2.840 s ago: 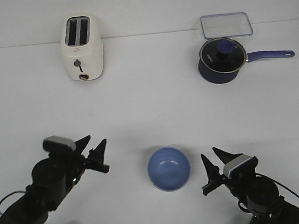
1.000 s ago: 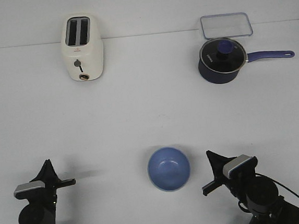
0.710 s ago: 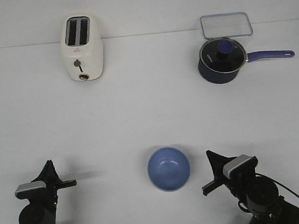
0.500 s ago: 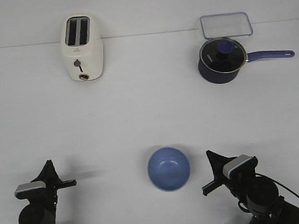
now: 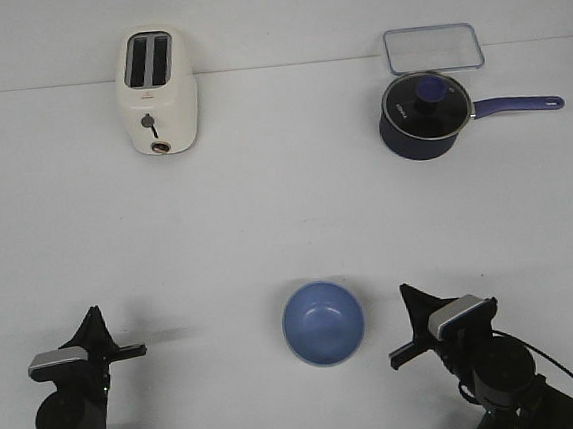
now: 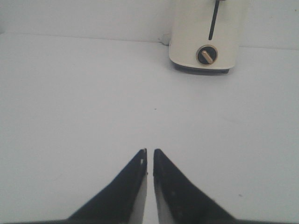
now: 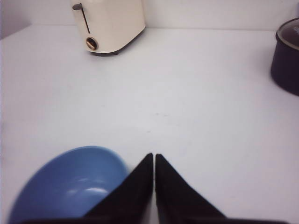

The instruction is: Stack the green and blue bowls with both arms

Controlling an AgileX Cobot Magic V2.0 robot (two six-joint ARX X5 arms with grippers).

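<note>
Both black pincer claws are sitting closed and holding nothing: the left gripper [image 6: 150, 161] is showing its two tapered fingers pressed almost together with only a hairline slit between them, and the right gripper [image 7: 154, 163] is doing the same, its tips meeting just beside the rim of the light periwinkle blue glossy bowl [image 7: 70, 186] without clearly touching it. Seen from the front, the left gripper [image 5: 113, 348] is resting low at the near left of the white table [image 5: 287, 214], well apart from the bowl, while the right gripper [image 5: 405, 330] is sitting at the near right, close to the bowl's right side. That blue bowl [image 5: 323, 323] is standing upright near the table's near edge, between the two arms; whether a green bowl is lying under it cannot be told. At the far right, a dark navy saucepan with a glass lid and long handle [image 5: 423, 115] is standing closed, its contents hidden, and just behind it a clear rectangular plastic container [image 5: 433, 48] is lying flat. At the far left a cream two-slot toaster [image 5: 156, 89] is standing.
</note>
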